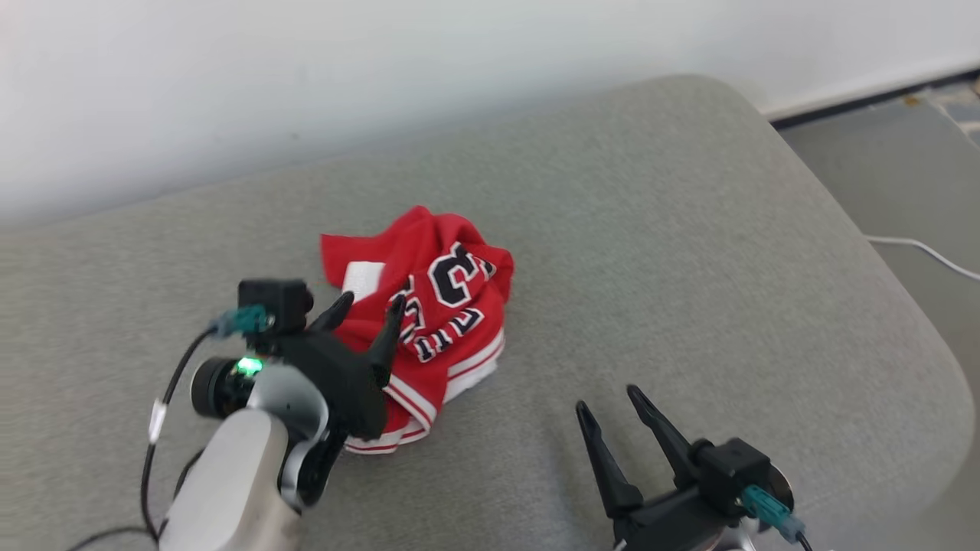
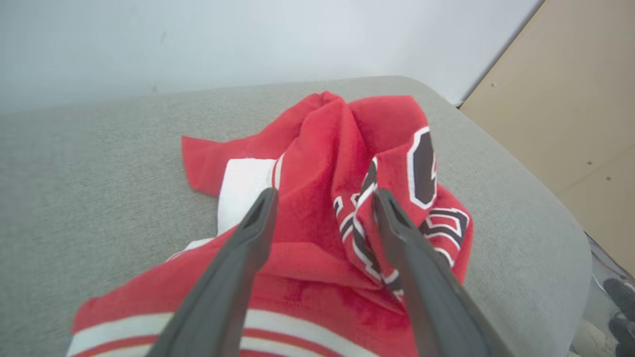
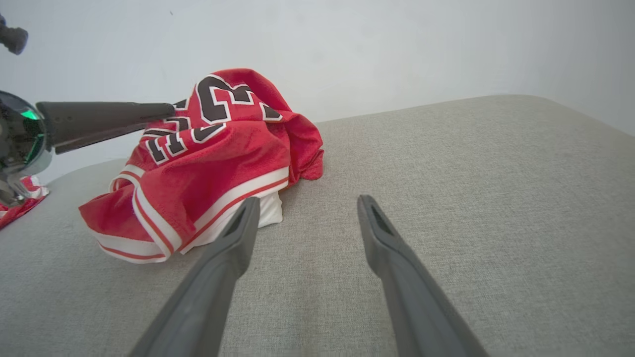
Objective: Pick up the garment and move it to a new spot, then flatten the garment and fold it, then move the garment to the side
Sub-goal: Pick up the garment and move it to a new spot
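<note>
Jersey (image 1: 436,306), red with black letters, lies crumpled on the grey cushion (image 1: 689,229), a bit left of the middle. The left gripper (image 1: 371,302) is over its near left part, fingers spread wide. The right gripper (image 1: 609,400) is near, to the right, over bare cushion, fingers spread too. From the left wrist, the two fingers (image 2: 242,248) stand apart with red cloth between them, not pinching. From the right wrist, the spread fingers (image 3: 222,258) sit just right of the jersey (image 3: 213,163).
</note>
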You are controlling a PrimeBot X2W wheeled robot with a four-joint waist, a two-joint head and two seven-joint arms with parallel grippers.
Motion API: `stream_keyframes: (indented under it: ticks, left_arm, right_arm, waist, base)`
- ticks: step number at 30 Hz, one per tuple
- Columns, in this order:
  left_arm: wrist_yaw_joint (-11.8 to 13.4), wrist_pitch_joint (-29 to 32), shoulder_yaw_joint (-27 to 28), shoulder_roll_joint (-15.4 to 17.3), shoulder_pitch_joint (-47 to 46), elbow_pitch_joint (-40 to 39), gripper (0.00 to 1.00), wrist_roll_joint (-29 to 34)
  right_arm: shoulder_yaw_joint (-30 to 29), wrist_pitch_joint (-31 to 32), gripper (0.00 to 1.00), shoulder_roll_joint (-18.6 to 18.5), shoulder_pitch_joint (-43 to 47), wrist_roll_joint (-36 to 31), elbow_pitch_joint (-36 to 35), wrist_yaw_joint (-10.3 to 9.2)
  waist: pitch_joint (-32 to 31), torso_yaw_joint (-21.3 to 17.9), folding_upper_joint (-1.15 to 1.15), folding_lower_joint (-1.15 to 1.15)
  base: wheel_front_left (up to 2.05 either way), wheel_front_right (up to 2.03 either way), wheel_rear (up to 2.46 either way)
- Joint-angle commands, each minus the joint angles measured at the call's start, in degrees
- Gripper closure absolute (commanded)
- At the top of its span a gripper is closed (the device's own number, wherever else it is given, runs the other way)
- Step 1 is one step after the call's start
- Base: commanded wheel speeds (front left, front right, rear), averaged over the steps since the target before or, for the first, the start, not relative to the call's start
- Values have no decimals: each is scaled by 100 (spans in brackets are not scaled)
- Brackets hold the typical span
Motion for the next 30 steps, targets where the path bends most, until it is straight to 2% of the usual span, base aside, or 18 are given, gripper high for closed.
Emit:
stream_keyframes:
  ticks: [1,11,14,20,30]
  left_arm:
    - [34,-254,41,32,224,-81,0,25]
    - [300,-1877,552,267,1468,-900,0,-34]
    - [349,-2204,735,379,1889,-1119,0,-25]
    - [496,-2416,1149,558,2815,-1582,0,136]
    - [522,-2430,1549,602,3690,-2078,0,455]
  right_arm:
    - [-75,-5,0,-14,137,-67,28,-13]
    - [-615,0,0,-14,414,-334,54,-14]
    - [-830,21,0,-12,459,-464,25,-14]
    - [-1249,88,0,-11,609,-684,-57,-14]
    - [-1472,134,0,-11,837,-747,-9,-14]
  waist:
    - [-391,411,0,0]
    - [-832,1054,0,0]
    - [-922,1188,0,0]
    - [-1104,1440,0,0]
    - [-1302,1585,0,0]
  base:
    - [0,0,0]
    - [0,0,0]
    - [0,0,0]
    - [0,0,0]
    - [0,0,0]
